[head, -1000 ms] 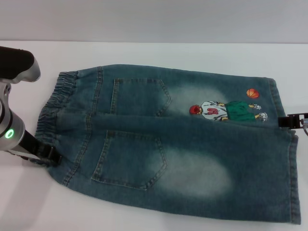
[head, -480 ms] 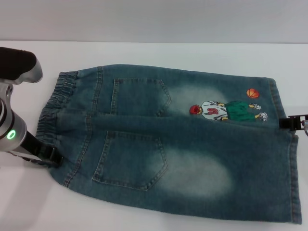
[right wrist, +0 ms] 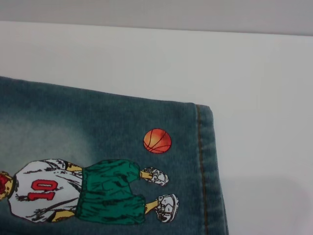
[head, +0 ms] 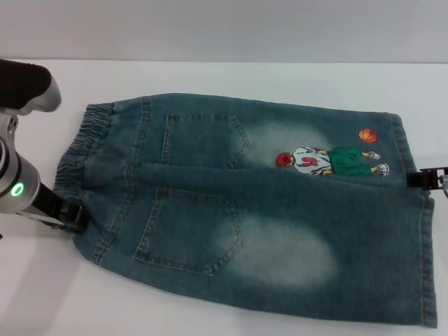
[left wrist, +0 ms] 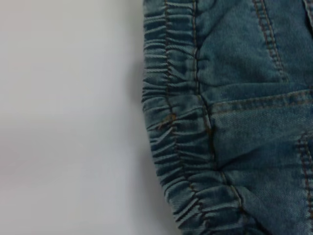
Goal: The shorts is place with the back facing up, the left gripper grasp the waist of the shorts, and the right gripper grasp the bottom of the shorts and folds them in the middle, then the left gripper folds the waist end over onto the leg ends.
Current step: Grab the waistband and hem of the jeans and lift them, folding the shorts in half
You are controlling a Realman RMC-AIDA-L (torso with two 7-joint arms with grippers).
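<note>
Red number "10" on the white jersey of the cartoon basketball-player print [right wrist: 93, 193], on the blue faded-wash denim shorts [head: 280, 210]; no other readable text

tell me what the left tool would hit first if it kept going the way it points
Most likely the waist of the shorts: the left tool sits right at its gathered edge, aimed into the denim. How close it sits is unclear.

The puckered, gathered elastic waist [left wrist: 171, 147] of the blue faded-wash denim shorts [left wrist: 244, 98] runs from twelve o'clock down to six, bulging toward nine, lying on the plain white counter [left wrist: 68, 117] at nine o'clock.
</note>
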